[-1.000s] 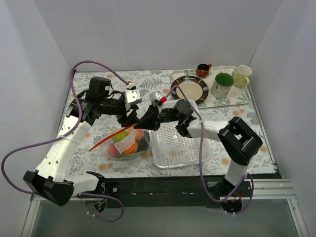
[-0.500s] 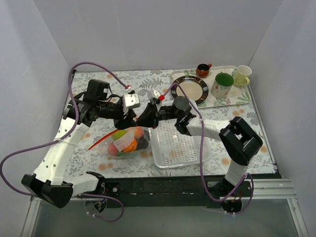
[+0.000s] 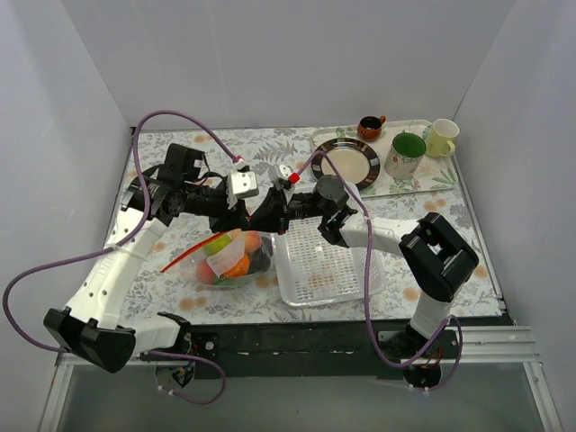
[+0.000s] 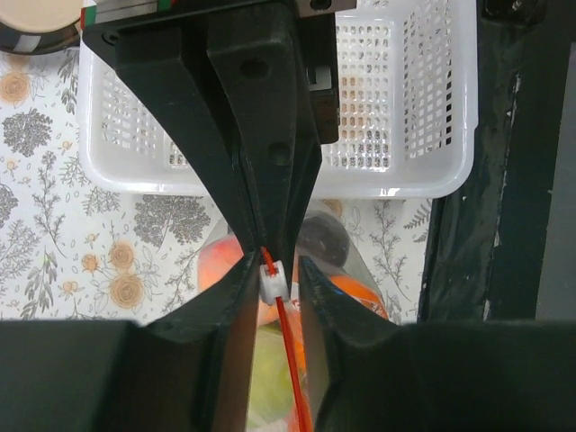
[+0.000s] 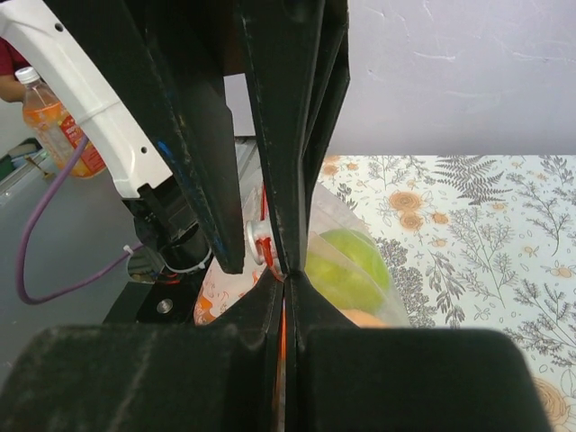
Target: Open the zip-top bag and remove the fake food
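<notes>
The zip-top bag (image 3: pixel 229 259) lies left of the basket, its top edge raised between both grippers. Inside are an orange ball (image 3: pixel 237 265), a lime-green apple (image 3: pixel 219 245) and a dark piece (image 3: pixel 261 261). My right gripper (image 3: pixel 263 220) is shut on the bag's orange-red zip strip (image 5: pixel 286 290). My left gripper (image 3: pixel 243 216) faces it tip to tip. Its fingers (image 4: pixel 236 297) stand astride the white zip slider (image 4: pixel 273 281); one touches it, the other shows a thin gap. The green apple (image 5: pixel 346 265) shows through the plastic.
A white mesh basket (image 3: pixel 324 261) sits right of the bag, under my right arm; it also shows in the left wrist view (image 4: pixel 405 99). A tray (image 3: pixel 423 173) at the back right holds a plate (image 3: pixel 346 164), a green mug (image 3: pixel 405 155), a yellow cup (image 3: pixel 441 137) and a small brown cup (image 3: pixel 370 127).
The two grippers have barely moved over the bag's top edge. The bag and the fruit look much as before.
</notes>
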### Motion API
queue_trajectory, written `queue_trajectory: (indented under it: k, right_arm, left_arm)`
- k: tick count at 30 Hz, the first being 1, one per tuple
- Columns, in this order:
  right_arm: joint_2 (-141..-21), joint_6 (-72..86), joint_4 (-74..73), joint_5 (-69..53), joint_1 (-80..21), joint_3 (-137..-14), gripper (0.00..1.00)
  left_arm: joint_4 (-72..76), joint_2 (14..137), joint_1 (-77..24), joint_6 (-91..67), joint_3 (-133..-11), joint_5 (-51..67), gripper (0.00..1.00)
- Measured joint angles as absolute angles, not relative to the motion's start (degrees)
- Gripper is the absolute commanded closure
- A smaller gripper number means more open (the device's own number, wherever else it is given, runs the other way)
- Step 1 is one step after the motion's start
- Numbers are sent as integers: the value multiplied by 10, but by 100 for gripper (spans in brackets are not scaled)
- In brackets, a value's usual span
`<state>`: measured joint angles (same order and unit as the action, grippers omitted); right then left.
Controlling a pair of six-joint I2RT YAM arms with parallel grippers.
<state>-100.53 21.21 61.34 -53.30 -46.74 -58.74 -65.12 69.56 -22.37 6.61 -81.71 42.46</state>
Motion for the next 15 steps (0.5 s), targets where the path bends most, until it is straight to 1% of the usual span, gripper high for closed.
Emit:
queue_trajectory:
  k: [1, 2, 3, 6, 7, 8, 14, 15]
  right_arm:
    - [-1005, 212, 613, -533, -467, -587, 99]
    - [-1005, 212, 611, -534, -467, -587, 99]
    - [-1006, 212, 609, -533, -467, -587, 99]
    - [-1006, 212, 609, -534, -467, -588, 99]
    - [-1006, 212, 609, -533, -467, -588, 99]
    - [-1006, 212, 609, -534, -467, -588, 99]
    - [-1006, 213, 609, -537, -467, -588, 99]
    - [-1006, 213, 609, -538, -467, -588, 99]
  left_arm:
    - [-653, 700, -224, 66, -817, 425, 64]
    - [-653, 701, -224, 67, -817, 425, 61]
    - [-655, 701, -224, 67, -817, 423, 60]
    - [-649, 696, -224, 62, -815, 420, 70]
    - [-646, 693, -224, 61, -813, 418, 77]
    - [-645, 691, -224, 62, -811, 416, 81]
    - [-646, 689, -224, 67, -811, 411, 96]
    - [-646, 689, -224, 67, -811, 411, 98]
